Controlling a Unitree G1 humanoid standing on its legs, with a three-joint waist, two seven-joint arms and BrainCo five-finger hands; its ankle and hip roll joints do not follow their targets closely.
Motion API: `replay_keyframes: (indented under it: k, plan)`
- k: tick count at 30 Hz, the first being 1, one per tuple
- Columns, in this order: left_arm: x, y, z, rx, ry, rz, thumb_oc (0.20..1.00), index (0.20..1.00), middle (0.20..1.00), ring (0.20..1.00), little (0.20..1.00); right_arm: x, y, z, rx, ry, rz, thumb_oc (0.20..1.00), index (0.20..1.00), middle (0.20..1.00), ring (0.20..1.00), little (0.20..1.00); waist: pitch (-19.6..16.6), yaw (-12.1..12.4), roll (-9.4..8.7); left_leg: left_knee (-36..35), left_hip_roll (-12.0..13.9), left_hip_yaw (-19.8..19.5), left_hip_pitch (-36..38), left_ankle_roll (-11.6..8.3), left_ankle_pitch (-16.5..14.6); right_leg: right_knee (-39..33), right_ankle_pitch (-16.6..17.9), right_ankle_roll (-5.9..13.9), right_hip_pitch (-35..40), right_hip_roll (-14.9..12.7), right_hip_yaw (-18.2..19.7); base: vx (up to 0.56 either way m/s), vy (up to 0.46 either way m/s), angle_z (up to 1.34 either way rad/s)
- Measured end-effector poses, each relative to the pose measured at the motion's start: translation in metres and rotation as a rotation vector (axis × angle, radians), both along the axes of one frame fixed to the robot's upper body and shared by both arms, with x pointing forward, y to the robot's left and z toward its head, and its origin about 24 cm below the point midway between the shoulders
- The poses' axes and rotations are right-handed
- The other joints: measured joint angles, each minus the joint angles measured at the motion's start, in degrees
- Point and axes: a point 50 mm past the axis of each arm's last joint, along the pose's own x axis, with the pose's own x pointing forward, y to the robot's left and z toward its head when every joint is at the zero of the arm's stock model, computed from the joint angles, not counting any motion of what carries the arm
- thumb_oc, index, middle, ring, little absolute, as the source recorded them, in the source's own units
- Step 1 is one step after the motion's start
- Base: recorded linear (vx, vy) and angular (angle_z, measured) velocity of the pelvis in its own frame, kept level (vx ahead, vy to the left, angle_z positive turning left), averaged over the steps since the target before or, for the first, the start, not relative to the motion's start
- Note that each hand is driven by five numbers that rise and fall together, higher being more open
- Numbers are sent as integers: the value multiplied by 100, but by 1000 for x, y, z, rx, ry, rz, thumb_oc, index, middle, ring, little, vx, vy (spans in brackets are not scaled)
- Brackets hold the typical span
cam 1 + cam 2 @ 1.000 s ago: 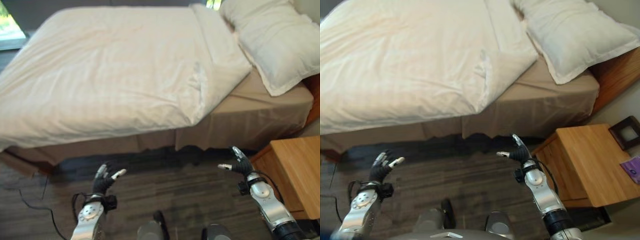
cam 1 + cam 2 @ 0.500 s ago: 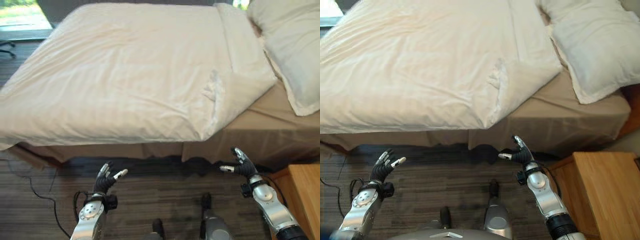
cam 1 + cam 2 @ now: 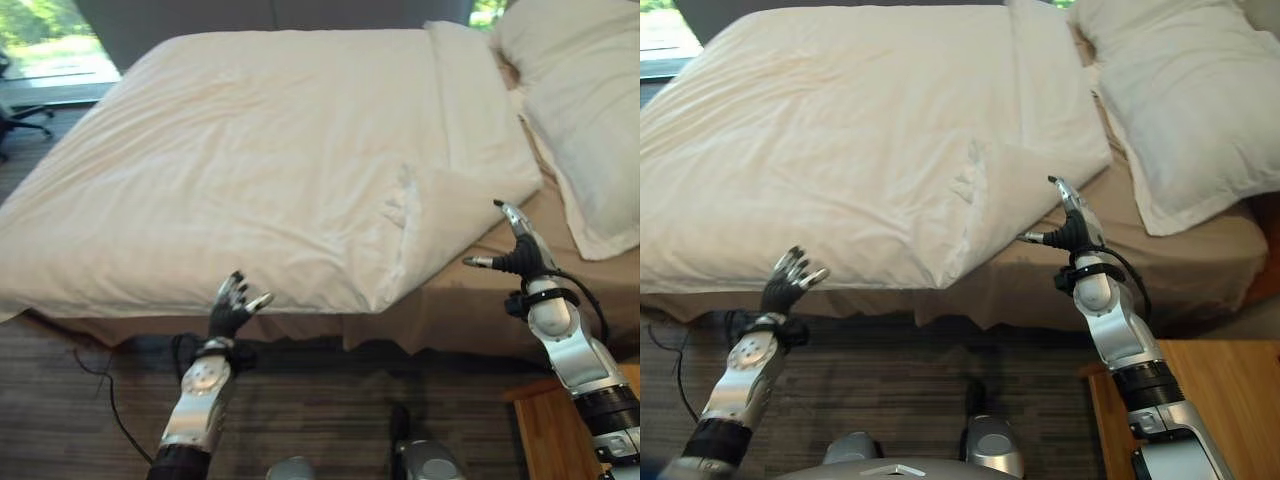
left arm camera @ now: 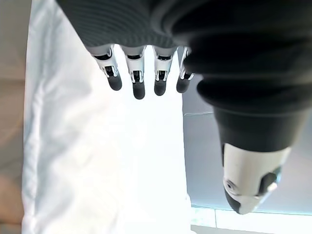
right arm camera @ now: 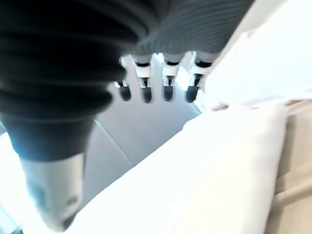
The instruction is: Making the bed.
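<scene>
A white duvet (image 3: 270, 160) covers most of the bed, its near corner (image 3: 405, 205) folded back on itself to leave the tan sheet (image 3: 470, 290) bare along the near edge by the pillow (image 3: 575, 110). The robot's left hand (image 3: 233, 305) is raised at the duvet's near hanging edge, palm facing inward, fingers (image 4: 138, 80) extended and relaxed, gripping nothing. Its right hand (image 3: 1072, 225) reaches up beside the folded corner over the tan sheet, fingers (image 5: 146, 83) straight, thumb spread wide, empty. A wooden nightstand (image 3: 1200, 400) stands by the right arm.
</scene>
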Motion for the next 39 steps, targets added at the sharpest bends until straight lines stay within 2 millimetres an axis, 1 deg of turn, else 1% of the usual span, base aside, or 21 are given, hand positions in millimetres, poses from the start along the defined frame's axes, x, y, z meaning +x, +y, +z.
replay_keyframes:
  k: [1, 2, 4, 5, 7, 8, 9, 11, 13, 14, 16, 19, 21, 22, 26, 29, 31, 32, 34, 36, 39]
  plan:
    - [-1, -1, -2, 1, 11, -3, 1000, 1000, 1000, 1000, 1000, 1, 1, -1, -4, 5, -1, 1000, 1000, 1000, 1000, 1000, 0, -16, 54, -290, -10, 94, 34, 74, 60, 3, 0, -1, -15, 32, -21, 225, 100, 5]
    - [-3, -1, -9, 0, 39, -3, 1000, 1000, 1000, 1000, 1000, 3, 2, -5, -9, 21, 1, 1000, 1000, 1000, 1000, 1000, -8, 5, 189, -714, 11, 233, 74, 191, 143, 3, 1, 0, -2, 140, -49, 276, 123, 3]
    - [-8, -3, -21, -7, 90, -7, 1000, 1000, 1000, 1000, 1000, 4, 2, -12, -17, 51, -11, 1000, 1000, 1000, 1000, 1000, -10, -2, 430, -1116, 7, 244, 278, 299, 176, 2, 3, 2, 114, 324, -79, 289, 116, -8]
    - [-9, -4, -26, -8, 113, -10, 1000, 1000, 1000, 1000, 1000, 4, 2, -16, -56, 65, -21, 1000, 1000, 1000, 1000, 1000, -26, 9, 478, -1248, -28, 224, 355, 408, 351, 28, -3, 30, 153, 351, -84, 103, 27, -19]
    - [-11, -3, -29, -2, 130, -11, 1000, 1000, 1000, 1000, 1000, 13, 10, -19, -125, 86, -3, 1000, 1000, 1000, 1000, 1000, -22, 3, 376, -1395, -144, 413, 443, 421, 353, 385, -127, 225, -60, 132, -85, 59, -25, -27]
    - [-11, -3, -28, 5, 131, -16, 1000, 1000, 1000, 1000, 1000, 21, 14, -19, -143, 88, 0, 1000, 1000, 1000, 1000, 1000, 5, -12, 314, -1452, -212, 490, 457, 423, 354, 830, -158, 312, -322, -9, -41, 127, -114, -22]
    - [-8, -5, -28, 13, 134, -30, 1000, 1000, 1000, 1000, 1000, 28, 15, -21, -163, 104, -11, 1000, 1000, 1000, 1000, 1000, 16, -27, 302, -1456, -227, 547, 454, 506, 419, 1192, -333, 378, -545, -120, -34, 169, -154, -5]
    - [3, -9, -27, 32, 138, -55, 1000, 1000, 1000, 1000, 1000, 40, 17, -19, -206, 118, -21, 1000, 1000, 1000, 1000, 1000, 18, 5, 242, -1464, -338, 509, 434, 617, 533, 1151, -443, 423, -592, -297, 46, 184, -169, 12]
    - [6, -4, -21, 55, 122, -49, 1000, 1000, 1000, 1000, 1000, 52, 25, 1, -226, 58, -5, 1000, 1000, 1000, 1000, 1000, 51, -6, 250, -1508, -328, 471, 307, 639, 551, 908, -318, 499, -622, -233, 56, 164, -158, 8]
    - [7, -1, -19, 62, 116, -44, 1000, 1000, 1000, 1000, 1000, 59, 28, 17, -234, 15, -8, 1000, 1000, 1000, 1000, 1000, 91, -7, 291, -1493, -312, 424, 199, 663, 632, 644, -131, 419, -520, -154, 36, 116, -118, 6]
    - [8, 2, -22, 72, 131, -34, 1000, 1000, 1000, 1000, 1000, 71, 30, 33, -297, -9, -36, 1000, 1000, 1000, 1000, 1000, 107, -2, 292, -1490, -274, 394, 143, 702, 676, 404, -22, 379, -457, -77, 9, 124, -146, 7]
    - [10, 0, -26, 90, 150, -41, 1000, 1000, 1000, 1000, 1000, 84, 33, 58, -348, -67, -66, 1000, 1000, 1000, 1000, 1000, 124, 39, 310, -1479, -242, 336, 78, 709, 689, 291, -45, 384, -412, 19, 9, 64, -114, 12]
    - [15, 1, -22, 95, 128, -35, 1000, 1000, 1000, 1000, 1000, 94, 32, 90, -374, -133, -108, 1000, 1000, 1000, 1000, 1000, 138, 87, 319, -1479, -229, 290, -123, 711, 691, 175, -37, 373, -526, 50, -33, 41, -100, 10]
    - [17, 0, -21, 94, 119, -36, 1000, 1000, 1000, 1000, 1000, 95, 34, 98, -373, -152, -111, 1000, 1000, 1000, 1000, 1000, 147, 130, 331, -1479, -226, 262, -166, 711, 691, 146, -37, 373, -542, 56, -35, 37, -164, 9]
    - [24, -7, -17, 109, 90, -67, 1000, 1000, 1000, 1000, 1000, 105, 44, 122, -441, -189, -119, 1000, 1000, 1000, 1000, 1000, 255, 219, 456, -1472, -192, 196, -610, 671, 737, 52, 7, 345, -905, 98, -40, -9, -91, 5]
    - [29, -14, -16, 107, 83, -92, 1000, 1000, 1000, 1000, 1000, 108, 39, 118, -472, -164, -147, 1000, 1000, 1000, 1000, 1000, 419, 353, 572, -1471, -194, 189, -886, 709, 795, 107, 22, 324, -1182, 108, -58, -52, -48, 5]
    - [33, -17, -13, 91, 69, -96, 1000, 1000, 1000, 1000, 1000, 110, 35, 117, -507, -149, -169, 1000, 1000, 1000, 1000, 1000, 531, 342, 656, -1472, -210, 183, -1042, 719, 806, 133, 34, 327, -1348, 107, -49, -57, -36, 3]
    - [33, -16, -14, 90, 74, -95, 1000, 1000, 1000, 1000, 1000, 111, 32, 116, -510, -141, -180, 871, 871, 871, 871, 871, 620, 352, 700, -1472, -223, 194, -1088, 724, 811, 148, 36, 328, -1403, 87, -52, -51, -39, 0]
    - [31, -18, -17, 82, 81, -96, 1000, 1000, 1000, 1000, 1000, 111, 22, 106, -496, -115, -219, 219, 219, 219, 219, 219, 736, 366, 772, -1473, -238, 193, -1209, 736, 821, 183, 36, 329, -1550, 65, -35, -28, -18, -1]
    - [25, -14, -31, 85, 143, -85, 1000, 1000, 1000, 1000, 1000, 111, 17, 108, -470, -133, -237, 200, 200, 200, 200, 200, 801, 369, 847, -1475, -246, 202, -1280, 736, 821, 184, 42, 337, -1627, 40, -25, 0, 0, 0]
    - [12, -13, -45, 75, 202, -87, 1000, 1000, 1000, 1000, 1000, 111, 14, 116, -458, -150, -240, 200, 200, 200, 200, 200, 801, 337, 848, -1475, -257, 204, -1246, 736, 821, 187, 42, 338, -1601, 0, 2, 0, 0, 0]
